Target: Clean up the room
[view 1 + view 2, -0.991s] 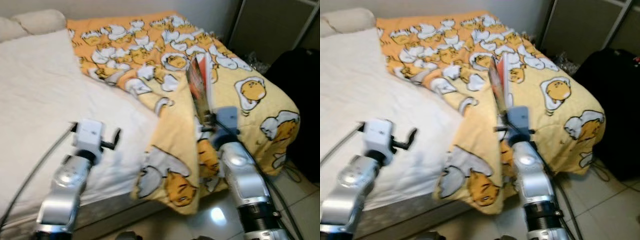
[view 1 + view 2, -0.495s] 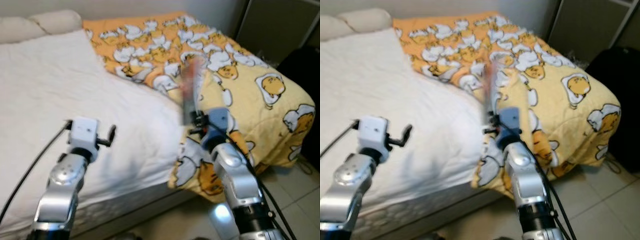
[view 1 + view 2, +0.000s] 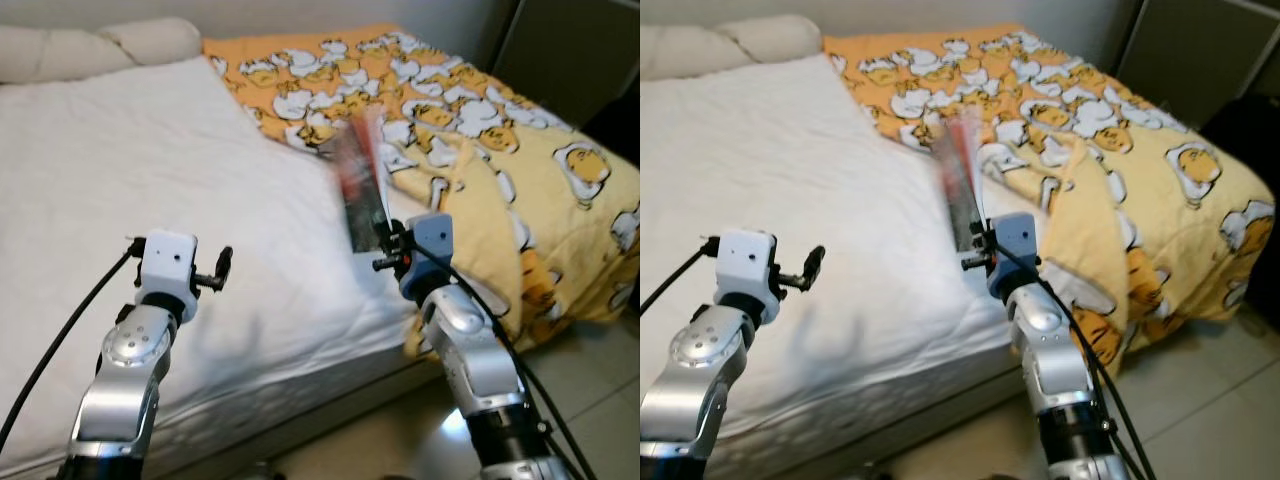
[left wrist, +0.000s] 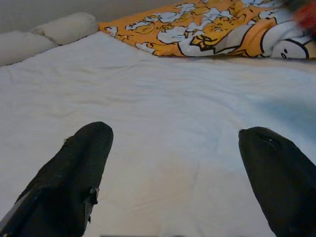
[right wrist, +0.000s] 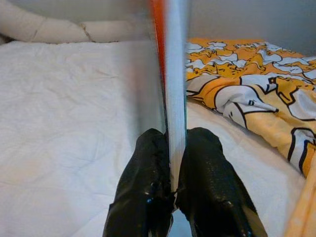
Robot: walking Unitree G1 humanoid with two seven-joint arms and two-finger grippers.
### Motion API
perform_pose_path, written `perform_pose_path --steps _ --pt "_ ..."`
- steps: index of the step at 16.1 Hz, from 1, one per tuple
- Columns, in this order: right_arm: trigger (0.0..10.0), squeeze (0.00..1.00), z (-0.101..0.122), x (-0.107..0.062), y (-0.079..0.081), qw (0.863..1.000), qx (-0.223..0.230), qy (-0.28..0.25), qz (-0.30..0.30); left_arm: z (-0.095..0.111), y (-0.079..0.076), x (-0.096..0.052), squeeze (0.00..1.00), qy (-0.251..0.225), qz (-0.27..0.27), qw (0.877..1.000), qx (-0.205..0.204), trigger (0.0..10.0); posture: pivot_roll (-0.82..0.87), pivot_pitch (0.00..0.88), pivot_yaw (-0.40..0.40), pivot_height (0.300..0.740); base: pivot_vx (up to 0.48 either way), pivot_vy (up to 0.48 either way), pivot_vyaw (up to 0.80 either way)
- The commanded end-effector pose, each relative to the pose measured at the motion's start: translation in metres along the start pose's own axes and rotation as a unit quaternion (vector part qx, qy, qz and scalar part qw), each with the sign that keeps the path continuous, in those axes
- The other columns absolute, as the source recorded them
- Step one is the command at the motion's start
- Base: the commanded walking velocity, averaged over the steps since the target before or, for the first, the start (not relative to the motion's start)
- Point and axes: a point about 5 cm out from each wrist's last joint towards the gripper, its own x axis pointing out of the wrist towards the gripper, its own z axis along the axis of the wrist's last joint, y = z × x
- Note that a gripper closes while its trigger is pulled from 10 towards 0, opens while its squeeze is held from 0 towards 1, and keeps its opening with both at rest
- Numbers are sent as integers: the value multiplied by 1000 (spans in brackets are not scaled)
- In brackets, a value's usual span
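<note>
A thin book (image 3: 360,185) with a red-and-grey cover stands upright and blurred above the bed's white sheet (image 3: 120,190). My right gripper (image 3: 383,247) is shut on its lower edge; in the right wrist view both fingertips (image 5: 148,163) pinch the book (image 5: 174,89) edge-on. A yellow-orange blanket (image 3: 470,130) printed with egg cartoons covers the bed's right half. My left gripper (image 3: 222,268) hovers low over the sheet on the left, open, with nothing between its fingers (image 4: 74,173).
Cream pillows (image 3: 90,45) lie at the head of the bed. The blanket hangs over the bed's right edge toward a tiled floor (image 3: 590,390). A dark cabinet (image 3: 570,55) stands at the back right.
The view has swung left, so the blanket sits further right and more white sheet shows. My right gripper still holds the book, now over the sheet instead of the blanket.
</note>
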Motion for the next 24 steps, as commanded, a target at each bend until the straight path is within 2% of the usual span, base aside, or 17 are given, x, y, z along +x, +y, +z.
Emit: perform_pose_path --steps 1,12,14,15,19,24 --pt "10000 0 7 0 -6 1000 3 -20 -10 1 -6 1 0 -2 -12 1000 3 10000 44 0 -5 740 0 446 0" --pt "10000 0 5 -1 -8 999 42 -13 -21 4 -9 8 0 -8 -12 1000 -2 10000 33 0 -5 740 0 434 0" --pt "10000 0 4 -1 -8 998 53 -12 -18 6 -9 9 0 -13 -13 1000 -5 10000 36 0 -7 740 0 0 0" --pt "10000 0 3 -1 -10 999 34 -5 -31 8 -10 10 0 -14 -12 1000 -6 10000 38 0 -9 740 0 0 0" --pt "10000 0 4 5 -9 997 68 -8 -22 9 -12 11 0 -23 -16 1000 10 10000 59 0 -24 740 0 0 0" --pt "10000 0 2 8 -6 997 72 -4 -17 13 -7 9 0 -36 -10 999 12 10000 69 0 -25 740 0 0 0"
